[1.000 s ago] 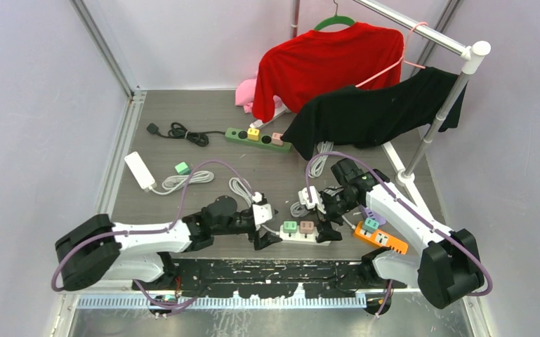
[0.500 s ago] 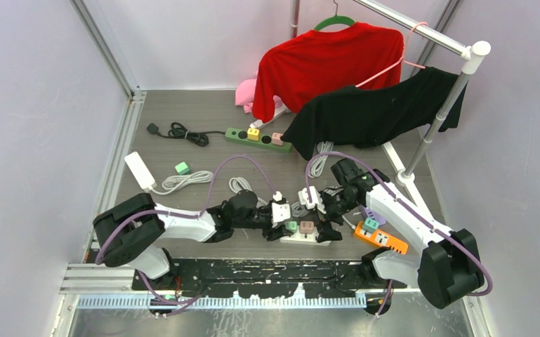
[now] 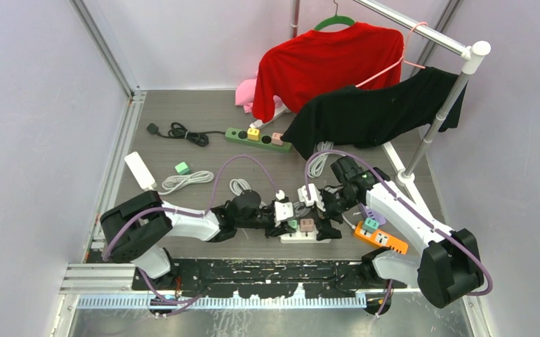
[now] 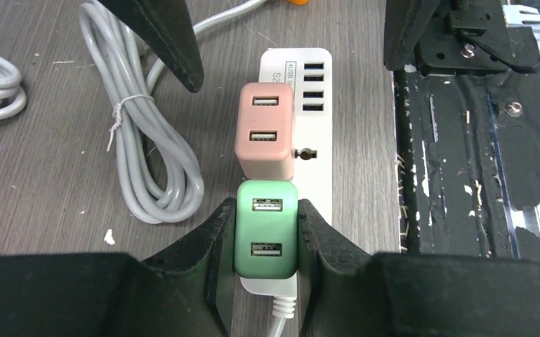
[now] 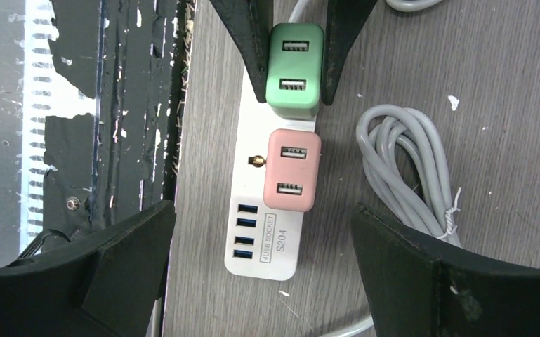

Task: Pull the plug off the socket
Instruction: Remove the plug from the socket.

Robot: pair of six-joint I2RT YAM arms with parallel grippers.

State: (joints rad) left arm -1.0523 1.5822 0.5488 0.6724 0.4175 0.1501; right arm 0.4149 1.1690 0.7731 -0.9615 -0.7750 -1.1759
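The small green plastic plug block (image 4: 267, 228) with two USB holes is stuck in the long white plastic power strip (image 4: 314, 105), at the end where the strip's cord comes out. The strip lies flat on the grey wood table (image 4: 42, 182) between the two arms. A pink plug block (image 4: 265, 133) sits right next to the green one on the same strip.

The left gripper (image 4: 265, 207) is squeezed tight on the green plug, one black finger on each side. The right gripper (image 5: 261, 210) hangs over the other end of the strip with its fingers spread wide, holding nothing. A grey looped cord (image 4: 161, 168) lies beside the strip.
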